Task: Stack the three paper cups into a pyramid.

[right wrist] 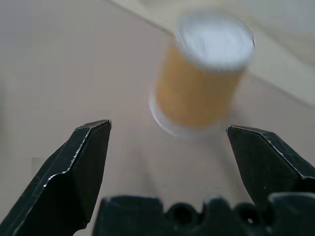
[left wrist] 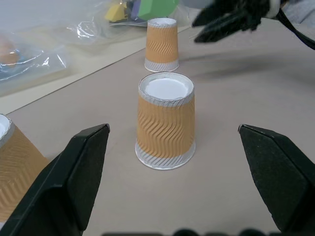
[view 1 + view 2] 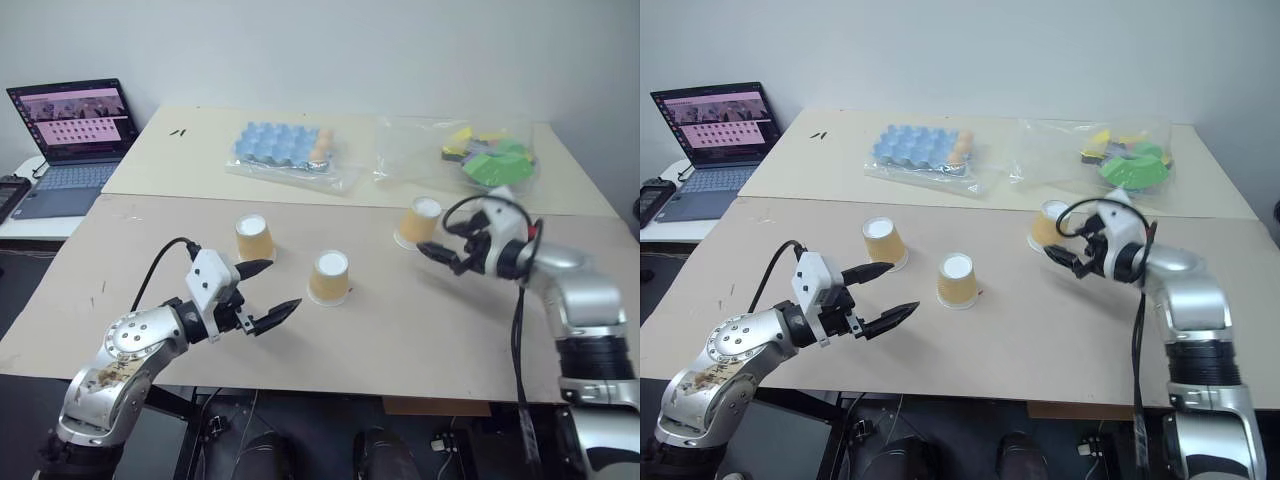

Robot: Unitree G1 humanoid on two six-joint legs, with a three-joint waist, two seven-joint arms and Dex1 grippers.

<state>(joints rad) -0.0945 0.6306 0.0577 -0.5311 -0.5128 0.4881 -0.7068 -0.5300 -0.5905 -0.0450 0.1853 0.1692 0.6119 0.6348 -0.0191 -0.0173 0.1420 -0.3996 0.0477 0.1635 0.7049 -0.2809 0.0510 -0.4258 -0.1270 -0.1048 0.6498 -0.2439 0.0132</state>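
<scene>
While both grippers' fingers (image 3: 262,291) gape empty: three upturned paper cups (image 3: 330,277), all apart.

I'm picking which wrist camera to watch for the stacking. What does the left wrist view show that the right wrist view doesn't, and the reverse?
Left wrist view alone: the middle cup standing upside down ahead of the open left gripper, the edge of the left cup, the plastic bags, and the right gripper. Right wrist view alone: its own open fingers. Both: the right cup, upside down on the table.
</scene>
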